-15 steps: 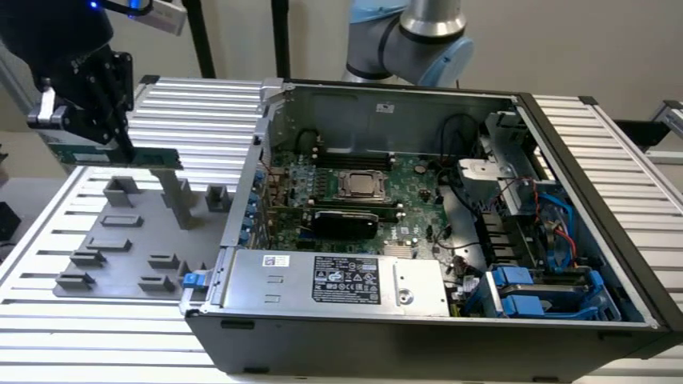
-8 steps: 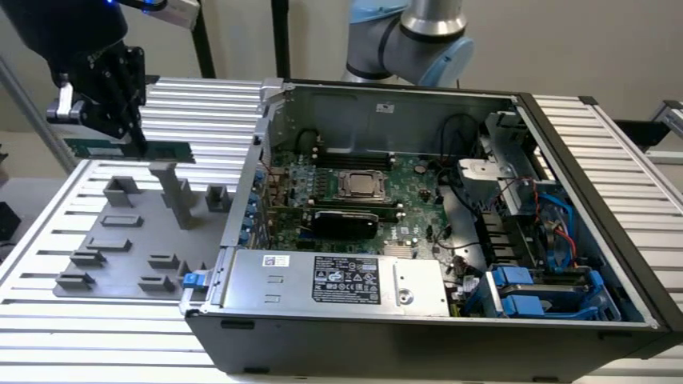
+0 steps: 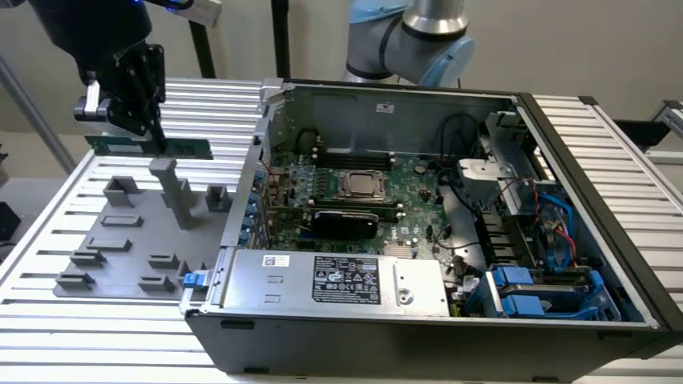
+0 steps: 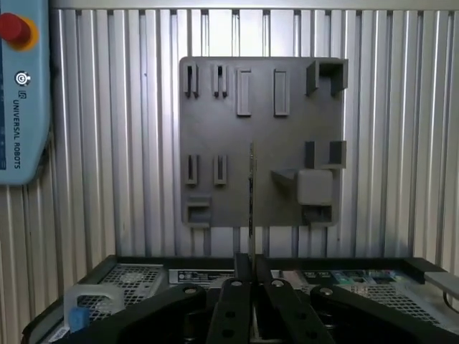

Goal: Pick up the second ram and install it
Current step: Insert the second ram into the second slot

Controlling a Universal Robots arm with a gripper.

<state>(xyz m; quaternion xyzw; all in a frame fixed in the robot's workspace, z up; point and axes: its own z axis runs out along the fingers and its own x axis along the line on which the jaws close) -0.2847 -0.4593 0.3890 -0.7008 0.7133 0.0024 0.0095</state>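
Note:
The second ram (image 3: 187, 149) is a thin green stick held level in the air above the grey holder plate (image 3: 117, 240), at the exterior view's left. My gripper (image 3: 149, 138) is shut on it, gripping from above near its middle. In the wrist view the ram (image 4: 251, 186) appears edge-on as a thin line running out from between my closed fingers (image 4: 237, 287), over the holder plate (image 4: 215, 129). The open computer case (image 3: 245, 320) lies to the exterior view's right, with the motherboard and its CPU socket (image 3: 363, 186) exposed.
Grey holder blocks and a tall post (image 3: 171, 188) stand up from the plate below the ram. The case wall (image 3: 256, 160) rises between the plate and the motherboard. A power supply (image 3: 341, 280), cables and blue drive bays (image 3: 533, 292) crowd the case. A teach pendant (image 4: 21, 93) lies beside the plate.

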